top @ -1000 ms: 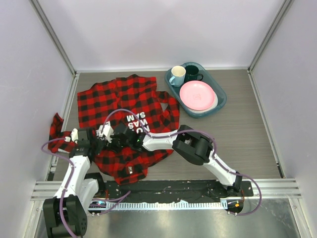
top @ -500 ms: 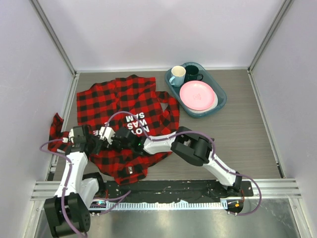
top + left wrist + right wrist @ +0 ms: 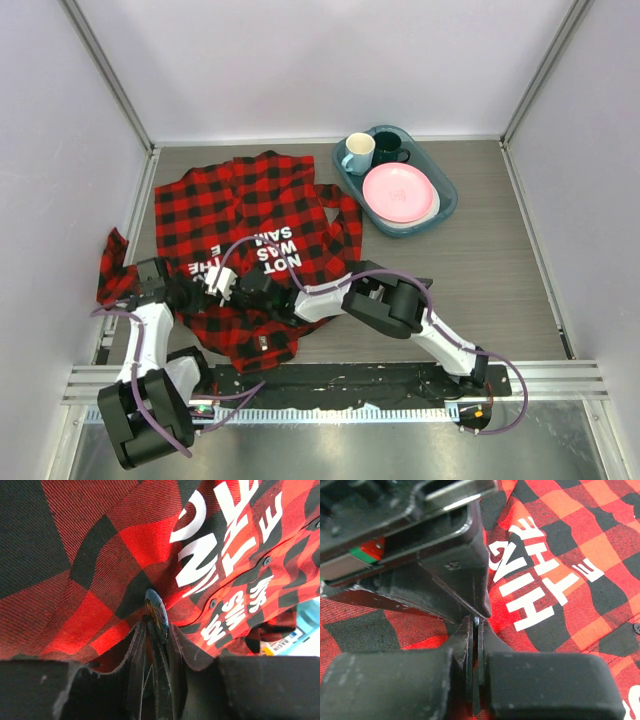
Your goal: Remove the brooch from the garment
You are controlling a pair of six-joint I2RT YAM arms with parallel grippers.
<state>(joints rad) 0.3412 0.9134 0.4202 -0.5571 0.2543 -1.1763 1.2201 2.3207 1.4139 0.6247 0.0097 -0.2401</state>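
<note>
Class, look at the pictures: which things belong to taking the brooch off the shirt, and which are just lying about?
In the job: brooch, shirt, left end effector, right end effector.
Lying about: tray, pink plate, white mug, dark mug.

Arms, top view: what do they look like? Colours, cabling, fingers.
Both match: left arm and right arm have white links between bulky black joints. A purple cable loops along each. The left gripper and right gripper carry matte black, blocky fingers.
</note>
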